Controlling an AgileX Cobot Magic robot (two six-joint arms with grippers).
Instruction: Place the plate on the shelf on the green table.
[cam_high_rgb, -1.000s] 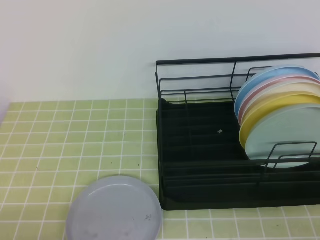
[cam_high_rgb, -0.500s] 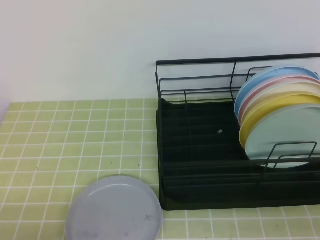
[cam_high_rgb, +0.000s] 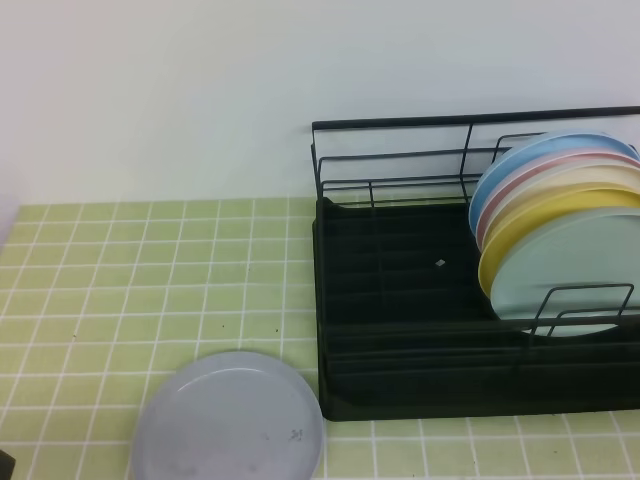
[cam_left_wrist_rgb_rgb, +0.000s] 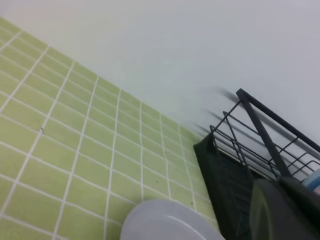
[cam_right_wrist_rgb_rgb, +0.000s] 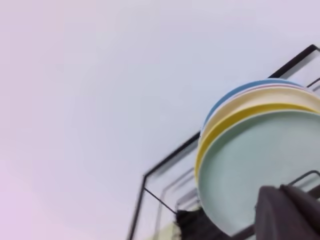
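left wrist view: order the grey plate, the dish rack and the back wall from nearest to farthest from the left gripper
1. The left gripper sits at the lower right; the grey plate, low centre on the green table, is nearest.
2. The black dish rack, beyond the plate, comes next, though close to the plate.
3. The back wall, across the top, is farthest.
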